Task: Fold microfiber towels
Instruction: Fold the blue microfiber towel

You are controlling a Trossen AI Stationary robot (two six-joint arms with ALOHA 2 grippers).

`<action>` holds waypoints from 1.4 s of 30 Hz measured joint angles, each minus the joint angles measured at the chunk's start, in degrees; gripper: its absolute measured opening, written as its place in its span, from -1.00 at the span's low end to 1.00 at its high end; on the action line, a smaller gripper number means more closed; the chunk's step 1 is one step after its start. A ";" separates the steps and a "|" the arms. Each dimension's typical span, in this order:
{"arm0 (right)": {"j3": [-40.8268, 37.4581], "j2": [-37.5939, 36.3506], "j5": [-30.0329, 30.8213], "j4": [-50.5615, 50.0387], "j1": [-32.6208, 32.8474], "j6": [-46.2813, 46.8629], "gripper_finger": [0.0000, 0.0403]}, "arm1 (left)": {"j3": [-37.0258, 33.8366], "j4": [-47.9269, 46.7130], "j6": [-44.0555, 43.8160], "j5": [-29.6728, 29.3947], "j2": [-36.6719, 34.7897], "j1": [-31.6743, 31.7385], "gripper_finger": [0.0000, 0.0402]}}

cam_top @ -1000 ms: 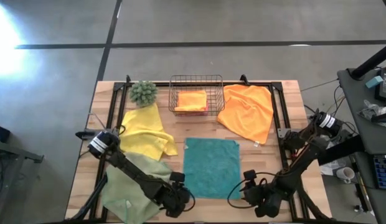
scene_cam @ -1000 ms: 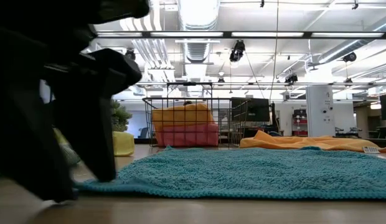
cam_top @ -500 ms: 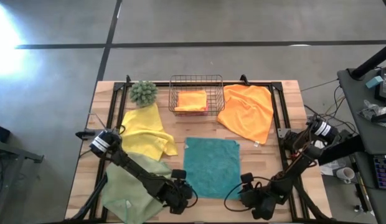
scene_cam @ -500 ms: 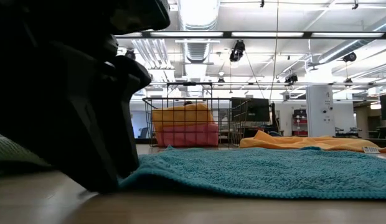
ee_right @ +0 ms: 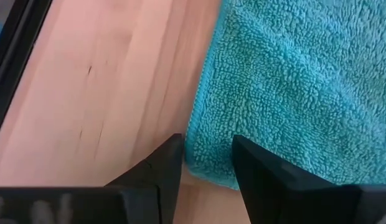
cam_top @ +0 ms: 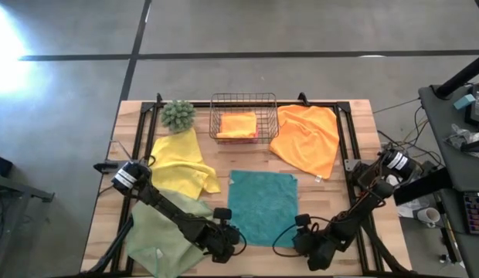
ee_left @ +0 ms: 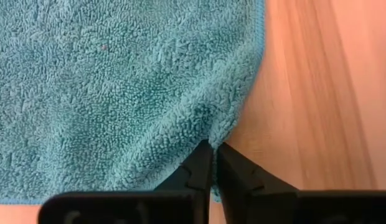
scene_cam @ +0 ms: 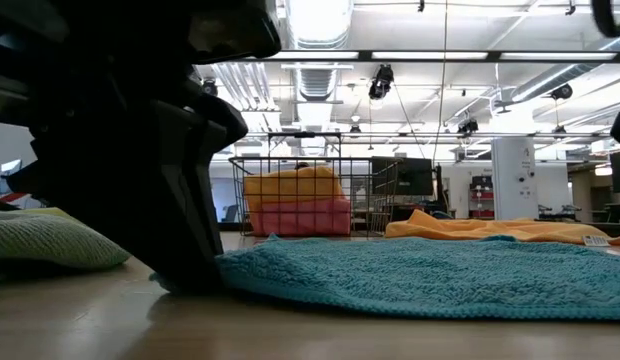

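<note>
Six towels are in view: one teal towel point(cam_top: 262, 208) lying flat between the two grippers, one sage green towel point(cam_top: 162, 232) just beside the left arm, one yellow towel point(cam_top: 180, 162) beyond it, one large orange towel point(cam_top: 307, 139) far from the right fingers, and one folded orange towel point(scene_cam: 293, 184) on top of a pink towel point(scene_cam: 299, 216) inside the single wire basket point(cam_top: 243, 116). One spiky green plant point(cam_top: 178, 114) stands next to the basket.

The table point(cam_top: 332, 202) is of light wood with a black frame. Behind it the low view shows a large hall with ceiling lamps and pipes.

The fingers of the left gripper point(ee_left: 213, 155) are closed together, pinching the near left corner of the teal towel. The right gripper point(ee_right: 207, 155) has its fingers apart, standing on both sides of the near right corner; it seems they do not yet press the cloth, but this is hard to judge.
</note>
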 joint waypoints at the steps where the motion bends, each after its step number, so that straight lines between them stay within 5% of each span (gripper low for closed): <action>1: 0.00 0.19 -0.56 -0.04 -0.39 0.77 -0.33 | 0.00 0.07 0.00 0.01 0.00 -0.02 -0.97; 11: 0.00 0.13 -5.49 0.02 -2.96 4.48 -0.92 | 0.91 0.15 -0.02 1.15 0.04 -0.02 -1.00; 29: 2.26 -10.39 -5.22 -5.30 -1.45 12.31 -0.96 | 11.26 -9.12 -0.12 4.83 -0.39 -0.13 -1.00; 42: 15.47 -10.93 -3.90 -29.77 0.61 16.33 -0.96 | 22.42 -20.63 -3.05 9.40 -2.21 0.27 -1.00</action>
